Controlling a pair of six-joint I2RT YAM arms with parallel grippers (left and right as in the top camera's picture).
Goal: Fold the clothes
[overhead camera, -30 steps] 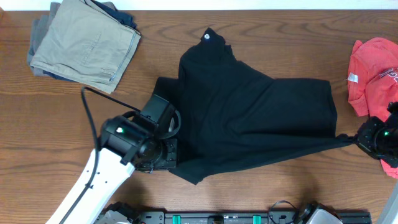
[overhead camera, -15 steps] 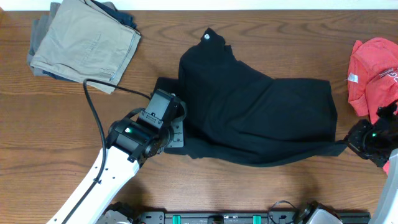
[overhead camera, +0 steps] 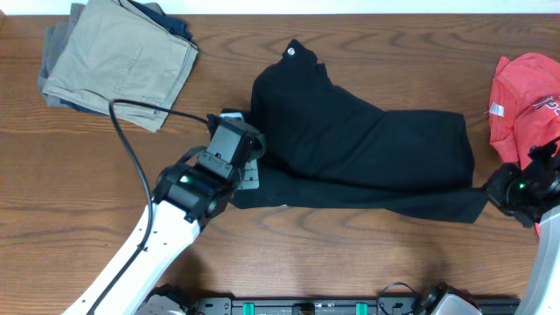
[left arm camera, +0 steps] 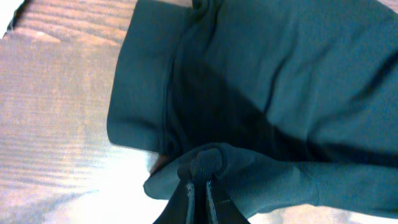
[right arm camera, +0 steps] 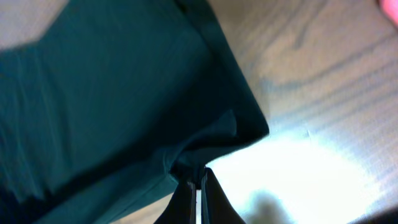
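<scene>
Far left at the top, a folded stack with khaki trousers [overhead camera: 118, 61] on top sits on the wooden surface [overhead camera: 350, 262], well apart from everything else. Next over, the left gripper [left arm camera: 199, 186] is pinched closed on a bunched bit of the black garment [overhead camera: 367, 149], at its lower-left edge. In the wrist view the fabric wraps right over the fingertips. The garment itself lies in the middle of the surface, spread wide. A long strip along its near edge is stretched between the two grippers, and the rest lies in a looser heap behind it. Its small white round logo [overhead camera: 290, 52] shows at the far upper corner. At the right end, the right gripper [right arm camera: 198, 182] is clamped closed on the garment's lower-right corner — the cloth is pulled to a point there. Just beyond it, at the right edge, lies a crumpled red T-shirt [overhead camera: 525, 96].
</scene>
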